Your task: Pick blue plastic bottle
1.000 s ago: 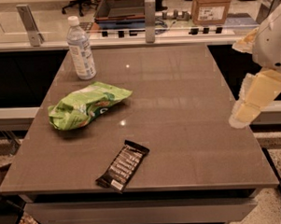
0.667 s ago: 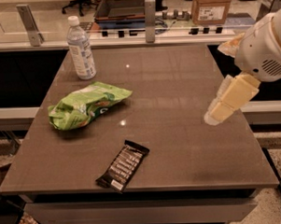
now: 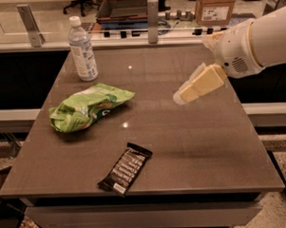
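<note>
Well to the right of the green bag (image 3: 88,108), the gripper (image 3: 179,98) hung in the air over the table (image 3: 196,147) at the end of the white arm (image 3: 268,39), its cream-coloured tip angled down and toward the bag. It was spread wide open. It carried nothing, though, and touched nothing on the table.

The blue plastic bottle (image 3: 82,49) stood upright behind the green bag, just beyond the bag's far-left end and apart from it, with its white cap on. A dark candy bar (image 3: 125,169) lay in front of the bag, on the near side and a little to the right, well apart from the bottle and out of any likely path to it.

Judged from this, the pick had barely begun and the step in hand was the approach. No part of the grasp was done: the bottle was untouched and had not been gripped or lifted. Nearly everything was left to do. The gripper had to travel leftward past the bag's far side, come level with the bottle's body, close around it and raise it off the table. The bag sat lower than the bottle, so a route behind or above the bag looked open. The bottle seemed light and narrow at the base, so a glancing touch on arrival could have knocked it over.
</note>
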You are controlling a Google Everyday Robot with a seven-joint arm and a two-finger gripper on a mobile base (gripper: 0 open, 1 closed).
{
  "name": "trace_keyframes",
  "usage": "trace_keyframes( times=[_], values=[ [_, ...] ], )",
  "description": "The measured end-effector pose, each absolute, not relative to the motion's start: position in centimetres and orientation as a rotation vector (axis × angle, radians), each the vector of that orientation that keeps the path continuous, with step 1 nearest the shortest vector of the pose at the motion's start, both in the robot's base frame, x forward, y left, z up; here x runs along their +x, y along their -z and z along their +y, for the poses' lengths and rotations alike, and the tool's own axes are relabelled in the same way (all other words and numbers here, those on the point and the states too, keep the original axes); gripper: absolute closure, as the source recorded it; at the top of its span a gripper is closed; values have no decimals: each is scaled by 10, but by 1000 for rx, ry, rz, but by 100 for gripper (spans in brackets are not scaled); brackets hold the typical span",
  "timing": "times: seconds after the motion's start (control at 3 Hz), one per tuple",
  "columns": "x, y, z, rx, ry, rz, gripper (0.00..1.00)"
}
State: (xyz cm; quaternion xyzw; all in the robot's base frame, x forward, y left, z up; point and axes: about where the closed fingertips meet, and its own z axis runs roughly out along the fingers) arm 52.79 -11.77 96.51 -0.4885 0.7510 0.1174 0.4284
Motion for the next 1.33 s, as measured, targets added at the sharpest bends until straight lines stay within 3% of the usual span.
trace_keyframes(
  times=[0.33,1.33],
  values=[
    [564,-957,-83,-1139,-408,1814,0],
    [567,-955,-80,-1120,-420,1810,0]
  ],
)
